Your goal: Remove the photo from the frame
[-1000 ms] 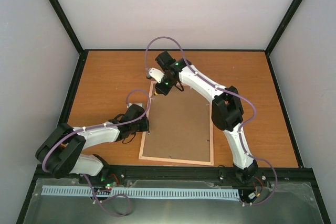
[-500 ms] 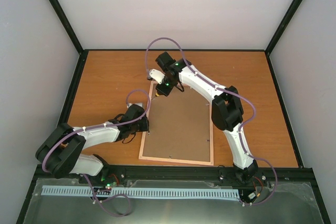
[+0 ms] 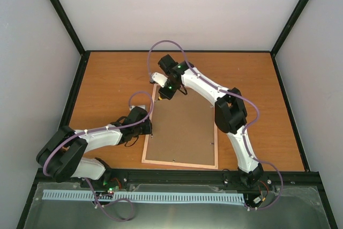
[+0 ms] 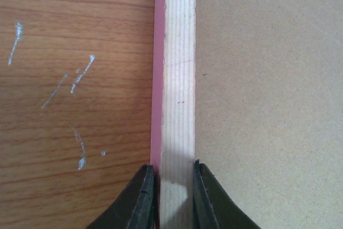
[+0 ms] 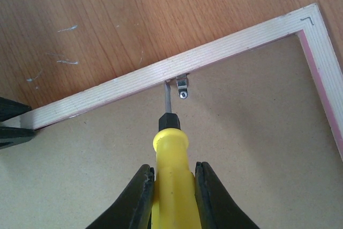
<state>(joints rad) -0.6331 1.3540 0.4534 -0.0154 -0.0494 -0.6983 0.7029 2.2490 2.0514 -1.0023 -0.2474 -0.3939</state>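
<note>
Now the frame (image 3: 182, 127) lies face down on the table (image 3: 112, 84), with its brown board (image 5: 257, 132) turned up, between the two arms. The left gripper (image 4: 174, 172) is clamped on the left wooden rail of the frame, one finger on each side of it. The right gripper (image 5: 174, 167) is closed around a yellow-handled screwdriver (image 5: 170, 143), and its tip touches the left rail just beside a small metal clip (image 5: 182, 85).
</note>
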